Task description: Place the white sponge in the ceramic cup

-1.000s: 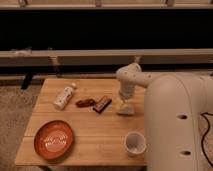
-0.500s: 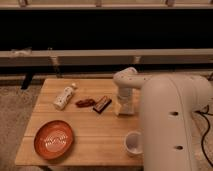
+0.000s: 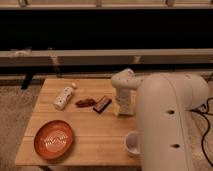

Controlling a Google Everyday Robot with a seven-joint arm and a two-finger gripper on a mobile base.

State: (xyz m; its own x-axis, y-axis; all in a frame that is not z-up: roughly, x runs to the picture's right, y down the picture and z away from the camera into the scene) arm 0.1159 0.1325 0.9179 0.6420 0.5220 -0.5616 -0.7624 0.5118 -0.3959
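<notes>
At the right middle of the table [image 3: 95, 131], the gripper [image 3: 123, 100] hangs down onto the white sponge [image 3: 125, 109]; whether it is clamped on the sponge or merely touching it cannot be told. The ceramic cup [image 3: 131, 144] stands near the front edge, its right side hidden by the bulky arm [image 3: 165, 120]. Leftward lie a dark bar [image 3: 102, 104], a red wrapper [image 3: 85, 103], a white bottle [image 3: 64, 97] and an orange plate [image 3: 54, 140].

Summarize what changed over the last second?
The arm swung left in view and now hides part of the ceramic cup. The gripper sank slightly, staying at the white sponge, which hasn't been lifted. The sponge, cup, orange plate, white bottle and two snack items are unmoved.
</notes>
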